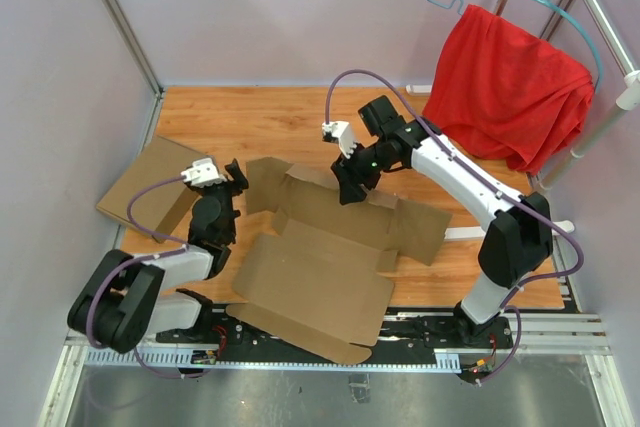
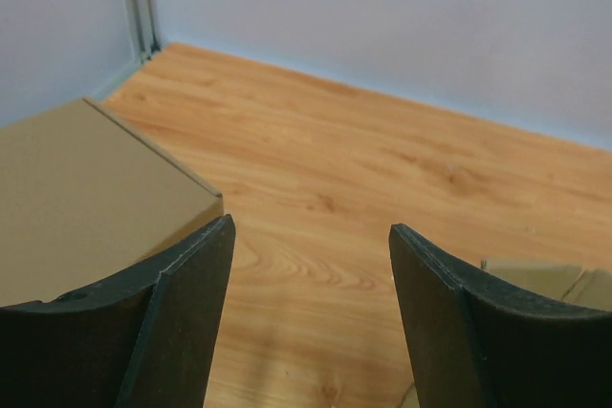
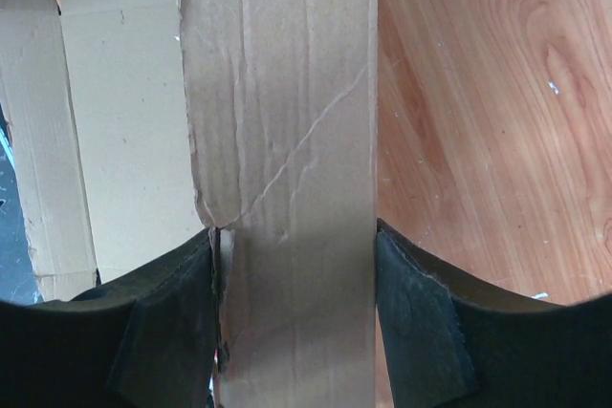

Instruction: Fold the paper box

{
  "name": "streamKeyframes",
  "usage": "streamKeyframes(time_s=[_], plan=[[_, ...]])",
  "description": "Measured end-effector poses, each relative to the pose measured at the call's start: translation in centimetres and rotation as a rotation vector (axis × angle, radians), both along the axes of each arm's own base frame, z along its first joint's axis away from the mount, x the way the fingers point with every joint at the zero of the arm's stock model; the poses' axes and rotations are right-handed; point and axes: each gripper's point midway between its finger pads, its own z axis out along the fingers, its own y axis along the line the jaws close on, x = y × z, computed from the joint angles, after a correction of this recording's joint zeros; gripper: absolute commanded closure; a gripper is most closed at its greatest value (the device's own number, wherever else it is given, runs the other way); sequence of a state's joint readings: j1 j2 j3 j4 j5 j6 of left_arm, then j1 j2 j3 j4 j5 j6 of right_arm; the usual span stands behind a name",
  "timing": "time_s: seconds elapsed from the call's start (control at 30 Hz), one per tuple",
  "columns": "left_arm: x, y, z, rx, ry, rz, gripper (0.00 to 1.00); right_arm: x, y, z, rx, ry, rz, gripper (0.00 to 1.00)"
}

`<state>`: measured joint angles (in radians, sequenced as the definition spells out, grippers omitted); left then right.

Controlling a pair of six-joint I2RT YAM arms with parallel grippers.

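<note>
The paper box (image 1: 320,267) lies partly folded in the middle of the wooden table, a brown die-cut sheet with its flaps spread out. My right gripper (image 1: 352,183) is at its far edge. In the right wrist view the jaws (image 3: 294,236) stand wide apart, with a creased strip of the box (image 3: 277,93) filling the gap between the fingers and touching both. My left gripper (image 1: 233,179) is open and empty just left of the sheet's far left flap. In the left wrist view (image 2: 312,226) only bare wood lies between the fingers, and a corner of the box (image 2: 535,274) shows at the right.
A lighter tan cardboard box (image 1: 150,182) sits closed at the left, close beside my left gripper, and also shows in the left wrist view (image 2: 76,198). A red cloth (image 1: 510,87) hangs on a hanger at the back right. Walls enclose the table.
</note>
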<state>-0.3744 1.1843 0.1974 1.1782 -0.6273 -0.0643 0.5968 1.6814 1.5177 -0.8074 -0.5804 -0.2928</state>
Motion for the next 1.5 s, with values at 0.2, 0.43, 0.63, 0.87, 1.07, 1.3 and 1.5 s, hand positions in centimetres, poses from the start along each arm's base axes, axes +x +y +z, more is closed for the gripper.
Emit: streamKeyframes(time_s=[0.2,0.43,0.63,0.87,1.07,1.3,1.5], plan=[[0.7,-1.4,-2.5,0.050,0.053,-0.073,0.41,0.5,-0.5,0.0,-0.007,-0.004,0.002,0.42],[0.2,-3.7,-1.2,0.041,-0.019,-0.217,0.49,0.5,-0.5,-0.7,-0.018,0.014,0.004,0.42],[0.1,-6.3,-0.8,0.025,-0.044,-0.357,0.56,0.5,-0.5,-0.8,-0.020,0.018,0.005,0.42],[-0.3,-7.7,-1.2,0.007,-0.046,-0.439,0.58,0.2,-0.4,-0.8,-0.011,0.031,0.012,0.44],[0.0,-7.6,-2.4,-0.006,0.000,-0.427,0.45,0.2,-0.4,-0.8,-0.011,0.031,0.012,0.45],[0.9,-7.5,-2.8,-0.010,0.026,-0.405,0.38,0.2,-0.4,-0.8,-0.011,0.031,0.012,0.45],[2.3,-8.1,-4.9,-0.006,0.077,-0.407,0.42,0.2,-0.4,-0.8,-0.012,0.032,0.012,0.45]])
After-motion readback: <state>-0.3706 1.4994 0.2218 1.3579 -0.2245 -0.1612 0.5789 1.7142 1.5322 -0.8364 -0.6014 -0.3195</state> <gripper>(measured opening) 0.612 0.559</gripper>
